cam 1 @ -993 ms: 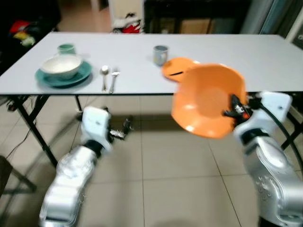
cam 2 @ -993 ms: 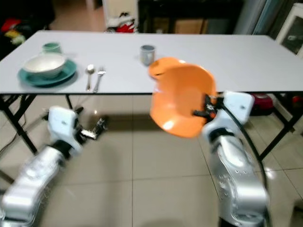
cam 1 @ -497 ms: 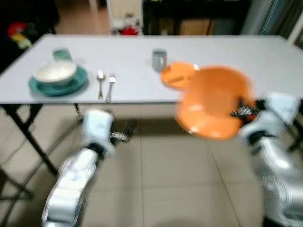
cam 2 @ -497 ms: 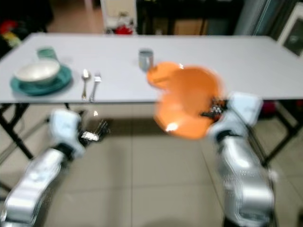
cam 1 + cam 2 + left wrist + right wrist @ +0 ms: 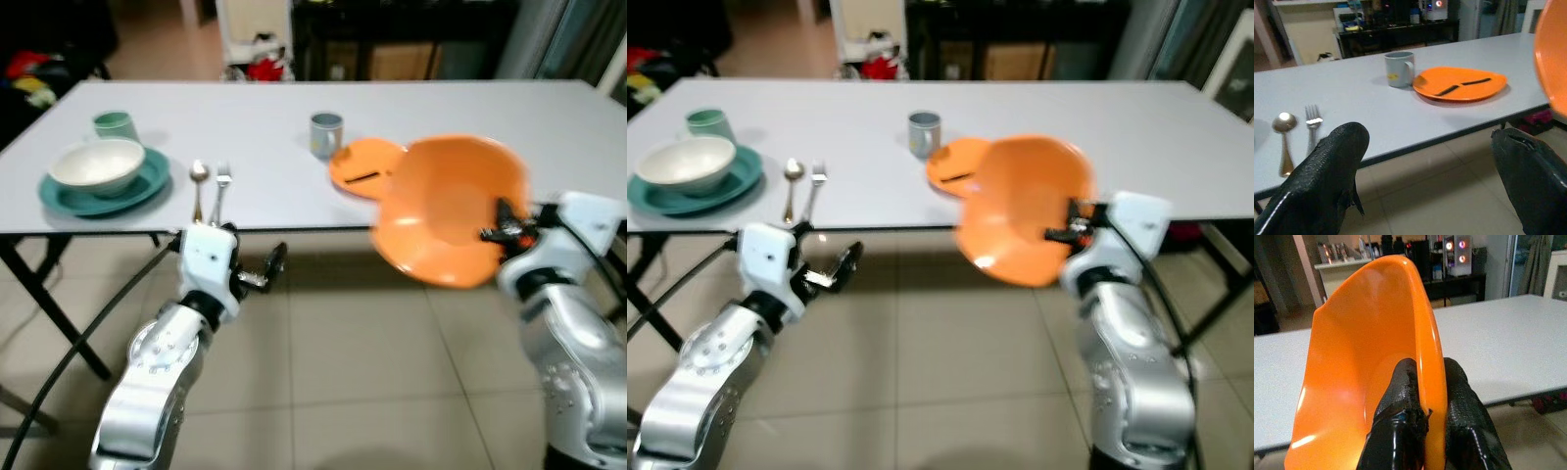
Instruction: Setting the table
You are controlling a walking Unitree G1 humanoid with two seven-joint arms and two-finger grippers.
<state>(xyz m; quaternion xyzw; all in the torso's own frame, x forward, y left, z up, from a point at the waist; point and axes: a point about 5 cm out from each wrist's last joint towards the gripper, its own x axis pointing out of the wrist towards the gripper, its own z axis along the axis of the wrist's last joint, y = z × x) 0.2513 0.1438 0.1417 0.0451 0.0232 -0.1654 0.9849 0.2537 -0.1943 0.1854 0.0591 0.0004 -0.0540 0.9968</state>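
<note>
We see the R gripper (image 5: 1422, 431) clenched on the rim of an orange bowl (image 5: 451, 211), held tilted in the air at the table (image 5: 549, 127) front edge, just beside an orange plate (image 5: 364, 164). L gripper (image 5: 1430, 166) hangs in front of and above the table edge w/ its 2 fingers spread, holding nothing. Also on the table: grey mug (image 5: 325, 134), spoon (image 5: 198, 174), fork (image 5: 221, 181), white bowl (image 5: 95, 164) on teal plate (image 5: 147, 188), green cup (image 5: 115, 125).

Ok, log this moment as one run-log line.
right gripper: shut on orange bowl rim, before table edge | left gripper: open, above table height | orange plate: on table
</note>
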